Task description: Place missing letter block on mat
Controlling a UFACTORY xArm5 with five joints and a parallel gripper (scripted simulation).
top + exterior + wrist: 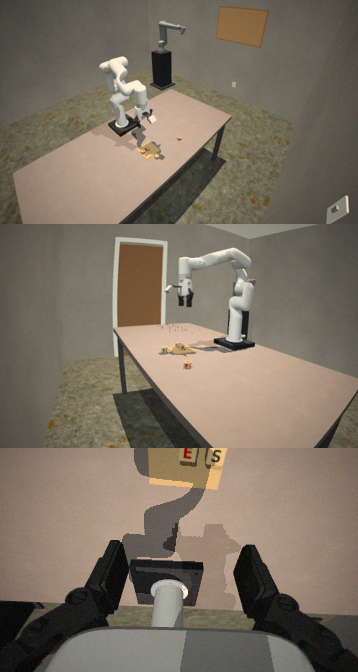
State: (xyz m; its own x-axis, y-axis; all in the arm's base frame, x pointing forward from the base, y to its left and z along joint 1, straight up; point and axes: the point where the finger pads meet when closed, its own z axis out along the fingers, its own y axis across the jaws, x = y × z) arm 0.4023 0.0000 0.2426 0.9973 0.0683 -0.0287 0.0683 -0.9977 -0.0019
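A grey arm tops a black pedestal (161,69) (245,326); a brown door (140,285) stands shut.

Two blocks, one marked with a red E (188,454) and one with a black S (215,456), are seen on the mat (170,473) at the top edge. The arm's black base plate (196,571) is framed between the widely parted jaws, with the table (65,523) shown beyond.
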